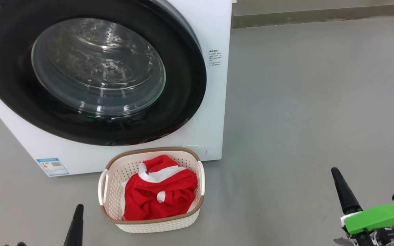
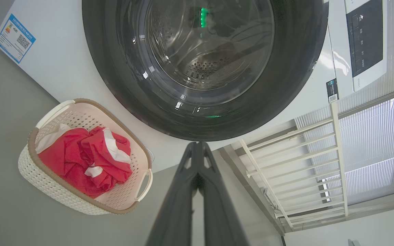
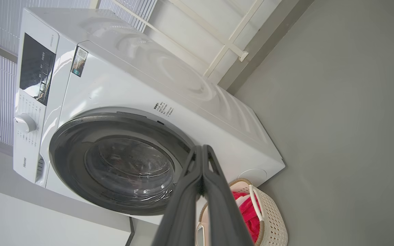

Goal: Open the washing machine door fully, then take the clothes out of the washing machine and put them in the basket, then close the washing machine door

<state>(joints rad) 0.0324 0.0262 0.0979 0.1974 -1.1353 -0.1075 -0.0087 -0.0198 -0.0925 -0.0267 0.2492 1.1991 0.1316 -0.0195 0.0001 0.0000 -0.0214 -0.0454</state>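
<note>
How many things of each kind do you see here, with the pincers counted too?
washing machine: 1
basket: 1
heap of red clothes: 1
pincers: 2, the left pincer and the right pincer
total: 5

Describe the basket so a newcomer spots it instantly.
Find the white washing machine with its round black-rimmed door. On the grey floor in front of it stands the basket. It is cream perforated plastic with a brown rim, holding red clothes.
</note>
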